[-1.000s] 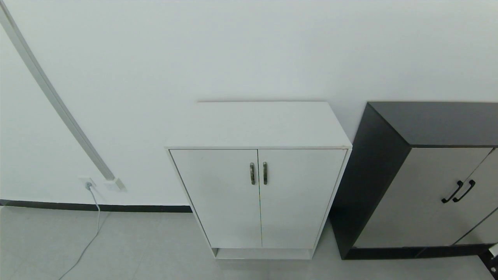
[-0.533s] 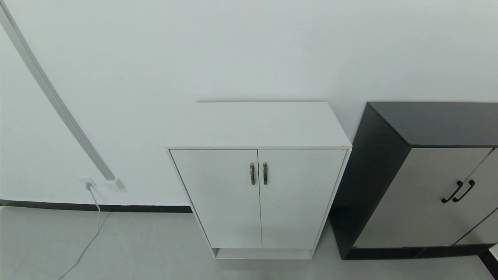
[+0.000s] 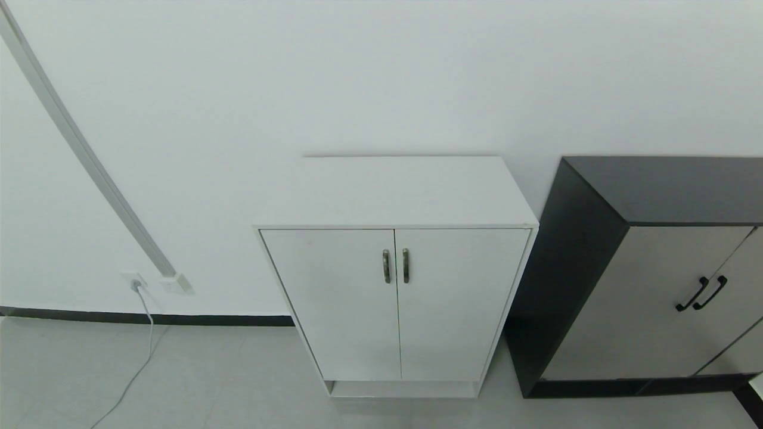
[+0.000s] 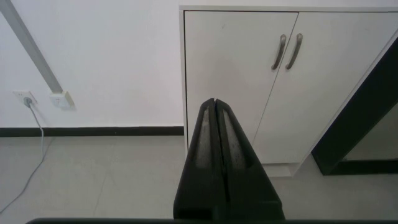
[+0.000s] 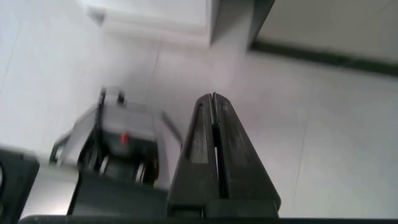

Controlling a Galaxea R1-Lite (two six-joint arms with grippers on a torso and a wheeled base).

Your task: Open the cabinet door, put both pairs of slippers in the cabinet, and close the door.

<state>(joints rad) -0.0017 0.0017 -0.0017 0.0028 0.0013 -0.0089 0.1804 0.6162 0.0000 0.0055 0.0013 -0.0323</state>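
A white cabinet (image 3: 396, 196) with two doors stands against the wall, both doors shut, two metal handles (image 3: 396, 266) side by side at the middle seam. In the left wrist view my left gripper (image 4: 214, 109) is shut and empty, held some way in front of the white cabinet (image 4: 249, 74) and pointing at its left door. My right gripper (image 5: 214, 102) is shut and empty, pointing down at the grey floor (image 5: 311, 137).
A dark cabinet (image 3: 650, 262) with grey doors and black handles stands right beside the white one. A wall socket (image 3: 134, 280) with a grey cable (image 3: 140, 351) sits low on the wall at the left. Open grey floor (image 3: 179, 381) lies in front.
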